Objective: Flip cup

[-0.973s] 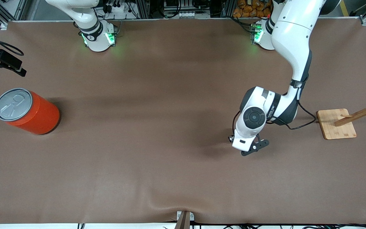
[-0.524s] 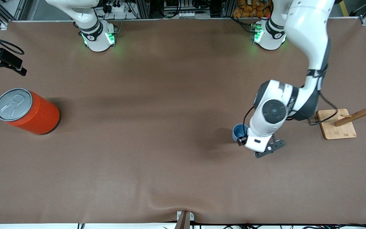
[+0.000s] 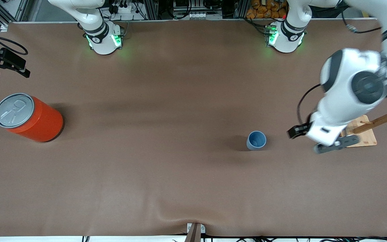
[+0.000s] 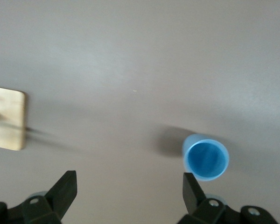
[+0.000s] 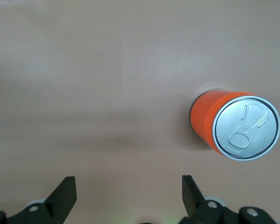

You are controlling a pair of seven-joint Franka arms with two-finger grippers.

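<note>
Wide brown table (image 3: 166,101), bare across most of its middle. Large orange can (image 3: 29,117) upright toward the right arm's end, grey pull-tab lid up, well apart from everything else; seen from above in the right wrist view (image 5: 235,126). Wooden rack (image 3: 364,129) with a flat square base and slanted pegs toward the left arm's end, partly covered by the left arm's wrist; one corner of its base visible in the left wrist view (image 4: 7,119).

Left gripper (image 3: 326,141) up in the air over the table, just beside the rack's base, between rack and cup. Fingers spread wide, empty, in the left wrist view (image 4: 129,193). Small light-blue cup (image 3: 256,140) upright on the table, mouth up, darker blue inside, apart from the left gripper and untouched; just past one fingertip in the left wrist view (image 4: 206,157).

Right gripper (image 5: 128,196) waiting, raised off the table near the can, fingers likewise spread and empty; out of sight in the front view.
</note>
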